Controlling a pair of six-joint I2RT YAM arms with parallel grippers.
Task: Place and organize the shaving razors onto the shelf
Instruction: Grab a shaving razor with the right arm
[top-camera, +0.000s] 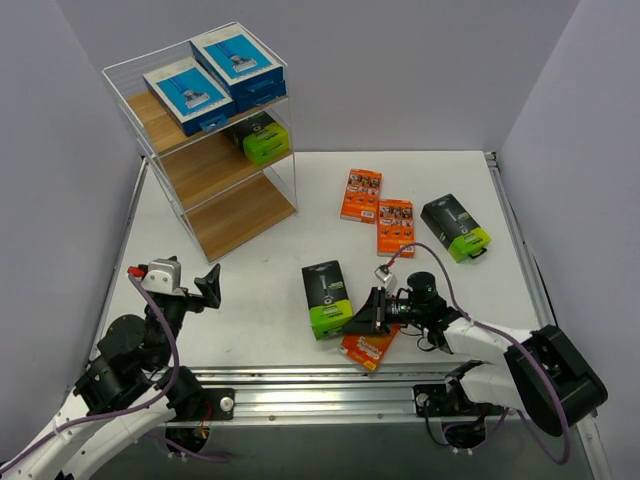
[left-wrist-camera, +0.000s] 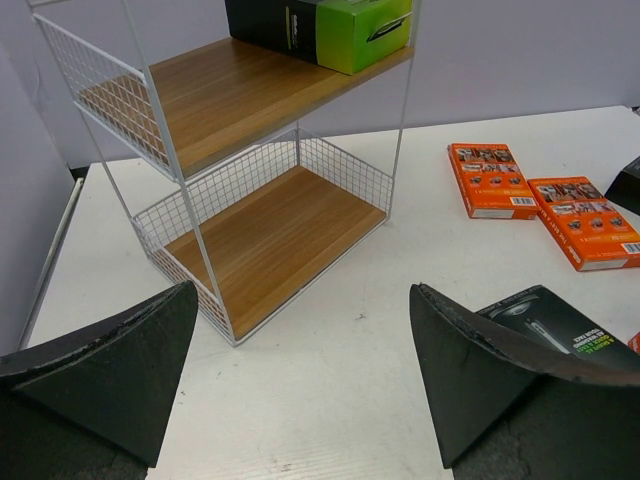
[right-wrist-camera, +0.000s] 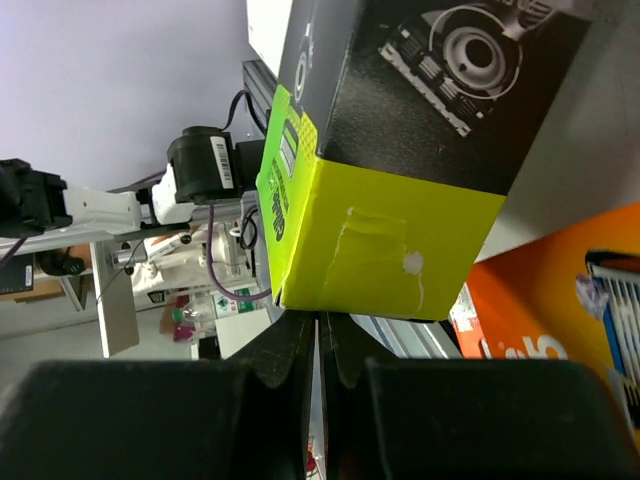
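Note:
The shelf (top-camera: 240, 215) stands at the far left, with two blue-and-white razor packs (top-camera: 215, 75) on its top board and a black-and-lime pack (top-camera: 262, 138) on the middle board. On the table lie two orange packs (top-camera: 361, 194) (top-camera: 395, 226), a black-and-lime pack (top-camera: 456, 227), another black-and-lime pack (top-camera: 327, 298) and an orange pack (top-camera: 370, 347) near the front. My right gripper (top-camera: 360, 320) (right-wrist-camera: 318, 318) is shut, its tips at the lime end of the near black pack (right-wrist-camera: 420, 90), above the orange pack (right-wrist-camera: 560, 300). My left gripper (top-camera: 205, 288) (left-wrist-camera: 303, 290) is open and empty, facing the shelf (left-wrist-camera: 270, 230).
A metal rail (top-camera: 300, 385) runs along the near table edge by the arm bases. Grey walls close in the back and sides. The shelf's bottom board (left-wrist-camera: 290, 215) is bare. White table lies between my left gripper and the shelf.

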